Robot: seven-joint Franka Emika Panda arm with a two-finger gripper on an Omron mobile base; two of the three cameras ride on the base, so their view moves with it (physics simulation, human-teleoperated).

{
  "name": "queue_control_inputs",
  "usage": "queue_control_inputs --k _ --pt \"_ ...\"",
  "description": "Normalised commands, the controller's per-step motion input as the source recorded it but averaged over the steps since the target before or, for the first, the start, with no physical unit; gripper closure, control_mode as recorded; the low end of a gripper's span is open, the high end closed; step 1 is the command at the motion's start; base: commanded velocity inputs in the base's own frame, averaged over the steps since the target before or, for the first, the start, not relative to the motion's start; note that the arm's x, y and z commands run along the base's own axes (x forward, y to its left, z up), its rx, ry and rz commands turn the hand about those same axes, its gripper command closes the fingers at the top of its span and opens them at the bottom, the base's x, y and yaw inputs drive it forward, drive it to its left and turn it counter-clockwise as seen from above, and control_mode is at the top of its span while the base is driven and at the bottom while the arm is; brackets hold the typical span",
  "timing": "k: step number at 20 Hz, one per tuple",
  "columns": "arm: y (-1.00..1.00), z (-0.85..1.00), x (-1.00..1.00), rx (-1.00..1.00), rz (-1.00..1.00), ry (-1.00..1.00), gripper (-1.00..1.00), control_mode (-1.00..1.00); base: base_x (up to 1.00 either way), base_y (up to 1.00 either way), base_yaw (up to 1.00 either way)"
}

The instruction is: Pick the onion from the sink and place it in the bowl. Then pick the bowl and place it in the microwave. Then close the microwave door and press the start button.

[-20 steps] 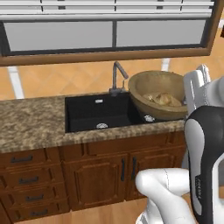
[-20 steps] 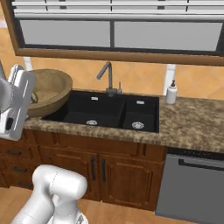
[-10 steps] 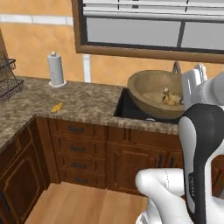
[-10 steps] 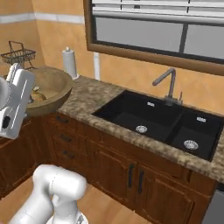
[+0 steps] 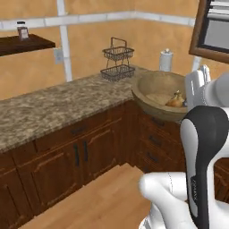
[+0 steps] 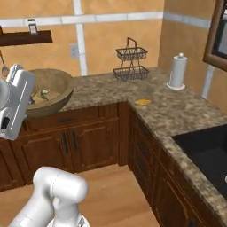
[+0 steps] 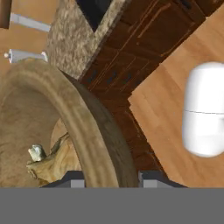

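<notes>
Gripper [image 7: 107, 181] jaws clamp the bowl [image 5: 156, 91] rim, onion [image 5: 175, 101] inside; keep it level en route to microwave.

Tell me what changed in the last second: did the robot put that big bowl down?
No. The base has swung left, so the view slid from the sink and window to a corner counter with a wire rack and paper towel roll. The things themselves did not move. The bowl stays in the jaws' grip on its rim, onion still inside.
</notes>
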Motion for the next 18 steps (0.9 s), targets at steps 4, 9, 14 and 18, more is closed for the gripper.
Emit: queue_control_inputs --k 4,9,14,18 --pt "0.00 0.00 0.00 0.00 0.00 0.00 1.00 1.00 -0.02 0.05 1.00" --pt "0.00 0.00 0.00 0.00 0.00 0.00 1.00 1.00 -0.04 0.08 1.00" --pt "0.00 0.00 0.00 0.00 0.00 0.00 1.00 1.00 -0.01 0.10 1.00" --pt "0.00 0.00 0.00 0.00 0.00 0.00 1.00 1.00 0.00 0.07 0.98"
